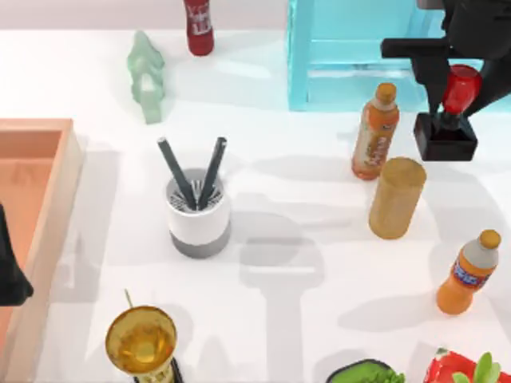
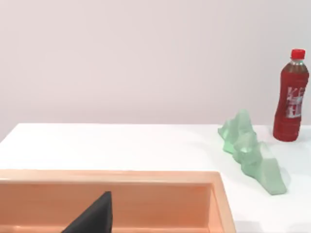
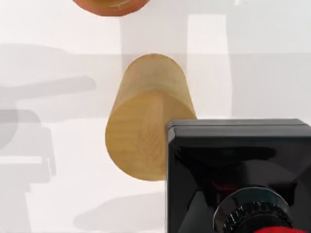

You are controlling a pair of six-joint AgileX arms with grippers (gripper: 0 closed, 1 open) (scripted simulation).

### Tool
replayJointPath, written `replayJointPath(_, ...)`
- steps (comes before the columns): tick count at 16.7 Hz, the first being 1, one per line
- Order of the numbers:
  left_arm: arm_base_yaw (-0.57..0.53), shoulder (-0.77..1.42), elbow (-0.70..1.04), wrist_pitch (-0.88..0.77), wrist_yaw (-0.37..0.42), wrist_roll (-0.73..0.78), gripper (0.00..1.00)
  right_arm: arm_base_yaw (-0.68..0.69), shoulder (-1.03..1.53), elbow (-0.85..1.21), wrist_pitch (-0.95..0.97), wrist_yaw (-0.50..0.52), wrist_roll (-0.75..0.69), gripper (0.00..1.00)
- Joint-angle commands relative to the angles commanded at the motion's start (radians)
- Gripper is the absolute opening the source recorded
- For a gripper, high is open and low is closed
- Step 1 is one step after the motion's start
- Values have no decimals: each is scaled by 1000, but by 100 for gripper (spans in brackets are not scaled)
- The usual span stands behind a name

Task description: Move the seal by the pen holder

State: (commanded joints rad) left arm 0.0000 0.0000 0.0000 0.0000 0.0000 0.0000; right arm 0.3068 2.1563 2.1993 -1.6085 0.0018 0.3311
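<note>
The right gripper pinches the seal by its glossy, likely slippery red knob, its stiff black base hanging bottom-heavy above the surface.

Right gripper grips the seal by its red knob near the desk's far right edge; pen holder stands mid-desk

Three bottles — two orange, one dark red — and two pens.

Bright, even light; soft grey shadows across the table.
</note>
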Motion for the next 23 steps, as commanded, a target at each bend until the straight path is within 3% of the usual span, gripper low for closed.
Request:
replayJointPath(4,0,0,0,0,0,0,100,72,17,29,6,19,67,0)
replayJointPath(13,0,0,0,0,0,0,100,458,84,136,50,119,447,0)
replayJointPath(23,0,0,0,0,0,0,100,479,69,71,109,124,468,0)
